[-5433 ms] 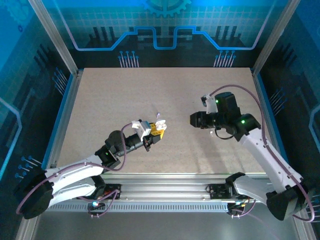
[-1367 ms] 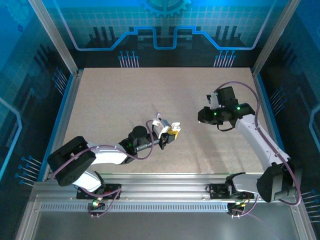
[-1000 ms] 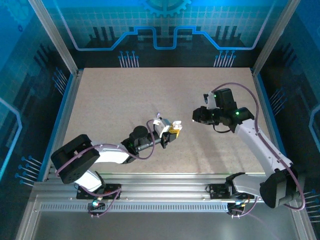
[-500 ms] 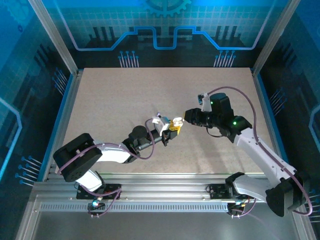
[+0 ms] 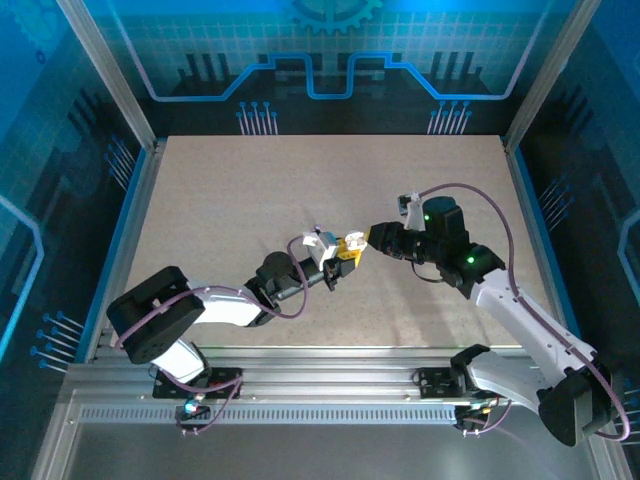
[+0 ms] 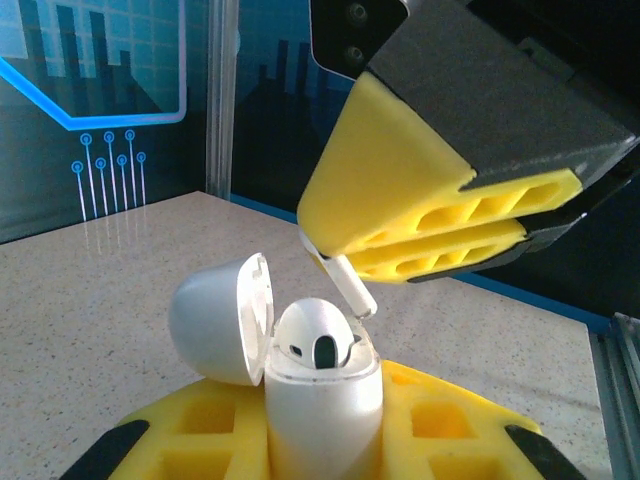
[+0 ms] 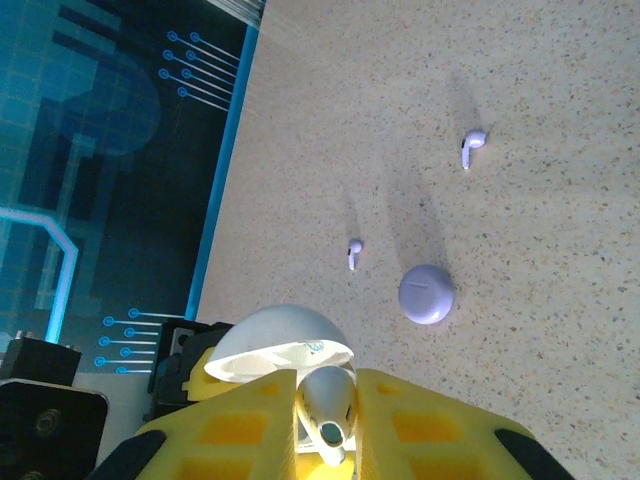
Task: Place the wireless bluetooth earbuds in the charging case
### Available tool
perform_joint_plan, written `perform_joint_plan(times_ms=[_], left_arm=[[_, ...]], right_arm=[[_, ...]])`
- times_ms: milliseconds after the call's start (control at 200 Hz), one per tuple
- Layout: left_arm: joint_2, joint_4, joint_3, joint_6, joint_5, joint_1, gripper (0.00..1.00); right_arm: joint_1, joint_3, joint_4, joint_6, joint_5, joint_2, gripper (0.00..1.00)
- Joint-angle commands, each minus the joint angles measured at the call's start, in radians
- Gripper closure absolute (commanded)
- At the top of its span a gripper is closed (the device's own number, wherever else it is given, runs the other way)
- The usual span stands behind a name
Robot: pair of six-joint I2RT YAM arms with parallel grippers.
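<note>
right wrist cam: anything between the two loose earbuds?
Nothing: in the right wrist view, bare speckled beige tabletop separates the upper pale stemmed plastic earbud from the lower pale stemmed plastic earbud. The round lilac plastic puck case sits off that line.

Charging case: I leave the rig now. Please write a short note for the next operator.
Left gripper: shut on the open white case.
Right gripper: shut on an earbud, stem tip just over the case rim.
Done: first earbud looks seated in the case.
To do: seat the held one.
On the table: two loose earbuds, a closed lilac case.
</note>
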Motion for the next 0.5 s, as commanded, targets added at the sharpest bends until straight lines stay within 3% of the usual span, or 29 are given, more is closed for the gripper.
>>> perform_joint_plan(times_ms=[0, 495], left_arm=[[-0.001, 0.061, 0.018, 0.001, -0.003, -0.011, 0.84], [-0.016, 0.094, 0.005, 0.002, -0.014, -0.011, 0.84]], right_arm=[[0.014, -0.002, 0.054, 0.014, -0.009, -0.013, 0.81], [0.050, -0.016, 0.094, 0.027, 0.008, -0.002, 0.81]])
